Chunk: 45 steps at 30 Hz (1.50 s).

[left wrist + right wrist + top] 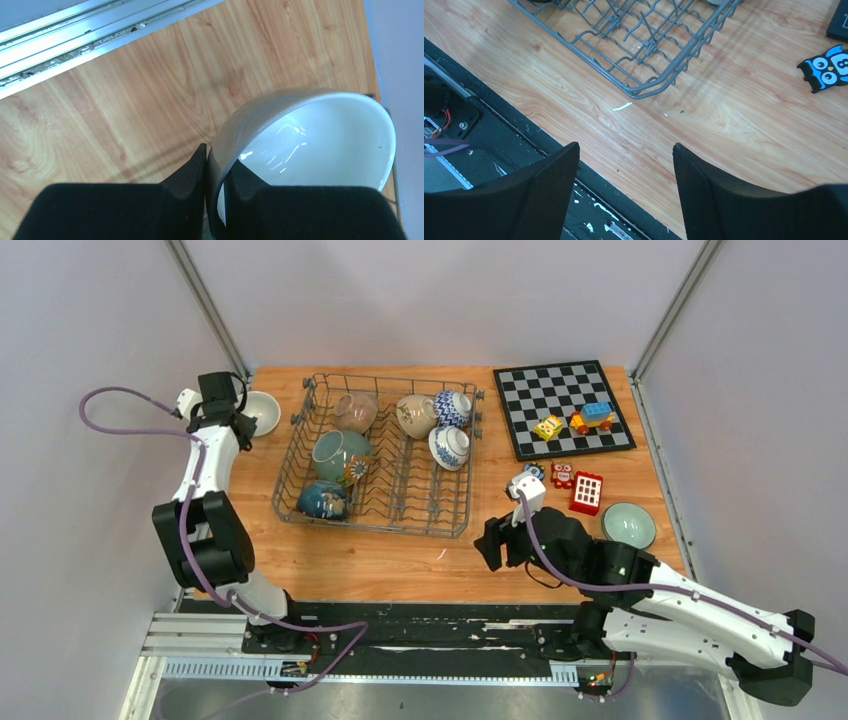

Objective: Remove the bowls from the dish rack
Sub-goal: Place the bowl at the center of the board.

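Note:
The grey wire dish rack [372, 528] stands mid-table and holds several bowls, among them a teal one [338, 453], a dark blue one [322, 500] and a blue-and-white one [450, 446]. At the table's back left, left of the rack, my left gripper [240, 422] is shut on the rim of a white bowl [264, 412]. In the left wrist view one finger sits inside that tilted white bowl [320, 145] and one outside, the left gripper [216, 156] pinching its wall. My right gripper [488, 545] is open and empty near the rack's front right corner [639, 92], the right gripper [624, 150] hanging over the table's near edge.
A pale green bowl [628, 524] sits on the table at the right. A chessboard [563, 408] with toy blocks lies at the back right, a red block [587, 492] and an owl figure [826, 67] in front of it. A black rail [499, 135] runs along the near edge.

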Each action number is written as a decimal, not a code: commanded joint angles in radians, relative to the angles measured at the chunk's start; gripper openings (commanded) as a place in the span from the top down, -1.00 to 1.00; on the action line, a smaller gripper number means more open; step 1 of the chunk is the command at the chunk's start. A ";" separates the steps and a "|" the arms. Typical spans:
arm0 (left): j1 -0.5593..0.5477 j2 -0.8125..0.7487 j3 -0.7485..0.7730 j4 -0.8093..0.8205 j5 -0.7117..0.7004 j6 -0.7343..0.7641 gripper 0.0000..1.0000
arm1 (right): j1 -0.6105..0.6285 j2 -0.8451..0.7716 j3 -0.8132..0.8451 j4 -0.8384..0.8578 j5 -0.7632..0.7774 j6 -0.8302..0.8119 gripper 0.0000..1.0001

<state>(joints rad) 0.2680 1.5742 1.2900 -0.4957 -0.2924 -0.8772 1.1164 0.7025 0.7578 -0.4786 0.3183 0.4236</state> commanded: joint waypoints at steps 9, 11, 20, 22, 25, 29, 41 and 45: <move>0.034 0.244 0.201 0.019 -0.004 -0.106 1.00 | -0.010 -0.046 0.005 0.018 0.080 -0.035 -0.43; 0.035 0.274 0.210 0.023 -0.006 -0.110 1.00 | -0.010 -0.043 0.006 0.019 0.082 -0.032 -0.44; 0.036 0.374 0.221 0.056 -0.027 -0.122 1.00 | -0.010 -0.008 0.015 0.026 0.087 -0.021 -0.44; 0.039 0.389 0.222 0.061 -0.032 -0.116 1.00 | -0.010 -0.001 0.017 0.027 0.090 -0.017 -0.44; 0.039 0.410 0.224 0.056 -0.040 -0.111 1.00 | -0.010 0.010 0.021 0.029 0.094 -0.015 -0.44; 0.040 0.423 0.208 0.062 -0.034 -0.112 1.00 | -0.010 0.018 0.030 0.029 0.103 -0.018 -0.44; 0.041 0.437 0.158 0.051 -0.038 -0.118 0.61 | -0.010 0.014 0.035 0.016 0.114 -0.016 -0.44; 0.043 0.435 0.147 0.051 -0.034 -0.109 0.41 | -0.010 0.003 0.034 0.004 0.121 -0.015 -0.44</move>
<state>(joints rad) 0.2993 2.0045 1.4498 -0.4870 -0.3176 -0.9771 1.1164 0.7219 0.7639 -0.4633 0.4126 0.4000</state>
